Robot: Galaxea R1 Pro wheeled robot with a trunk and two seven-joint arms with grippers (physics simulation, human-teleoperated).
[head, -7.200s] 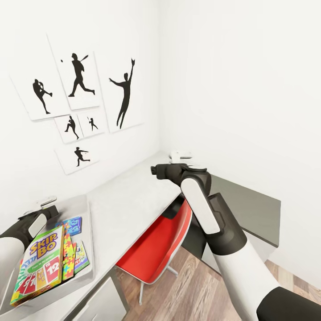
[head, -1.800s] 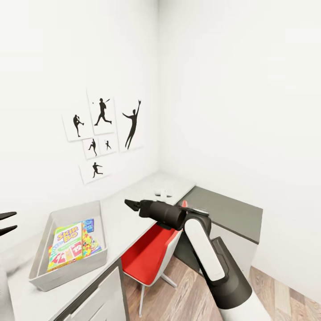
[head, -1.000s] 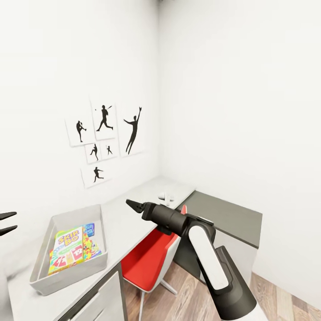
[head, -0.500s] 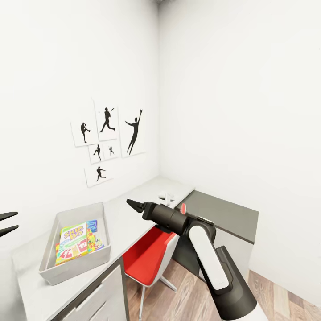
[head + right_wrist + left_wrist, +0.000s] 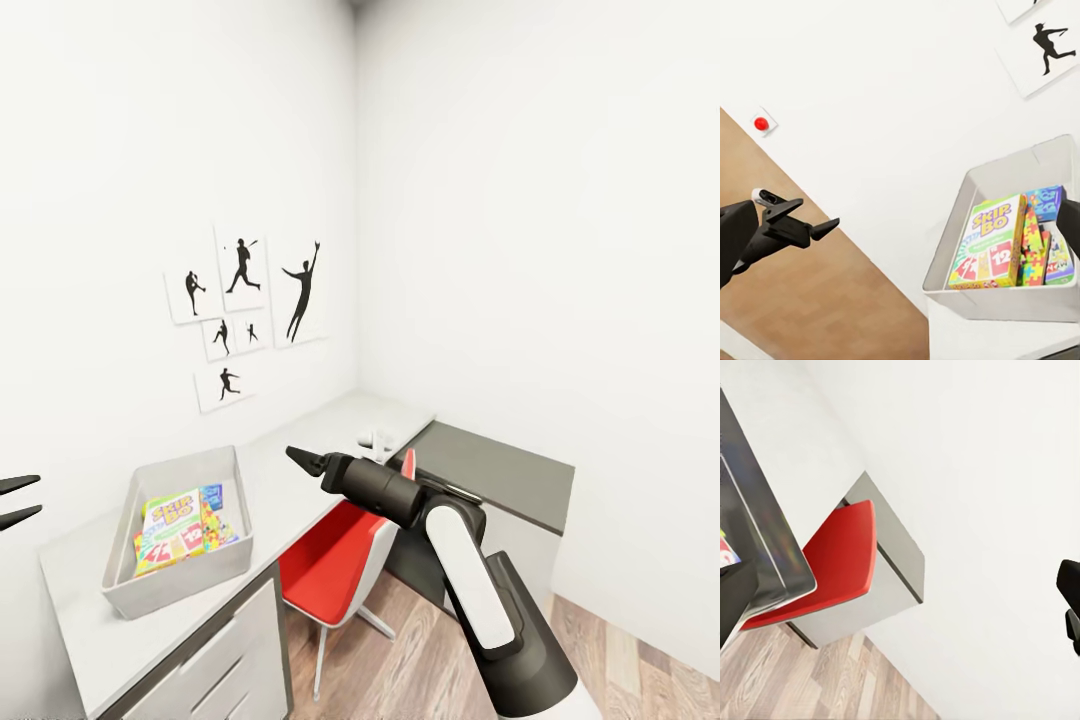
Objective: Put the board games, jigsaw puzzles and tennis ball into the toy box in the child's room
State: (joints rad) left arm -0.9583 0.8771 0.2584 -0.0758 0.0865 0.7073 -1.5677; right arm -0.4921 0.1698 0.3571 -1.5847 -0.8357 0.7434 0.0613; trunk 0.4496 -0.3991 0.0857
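The grey toy box (image 5: pixel 128 590) stands on the white table (image 5: pixel 300 455) below the posters. In it lie the orange-green Skip-Bo board game (image 5: pixel 165 520), a blue board game (image 5: pixel 212 493) and a jigsaw puzzle (image 5: pixel 212 525). The right wrist view shows the same toy box (image 5: pixel 997 300) with the Skip-Bo game (image 5: pixel 990 244), the jigsaw puzzle (image 5: pixel 1033 247) and the blue game (image 5: pixel 1048 201). My right gripper (image 5: pixel 300 460) hovers open over the table's front edge, to the right of the box. My left gripper (image 5: pixel 15 500) is open and empty at the far left. The tennis ball and the bed are out of view.
A red chair (image 5: pixel 340 560) is tucked under the table beside a dark grey desk section (image 5: pixel 490 470). White drawers (image 5: pixel 220 660) sit under the box. A small white object (image 5: pixel 375 438) lies near the table's corner. Wood floor (image 5: pixel 420 660) is open beside the chair.
The camera has backed away from the desk, so the toy box looks smaller and sits further right. Both arms keep their poses and both grippers stay open.
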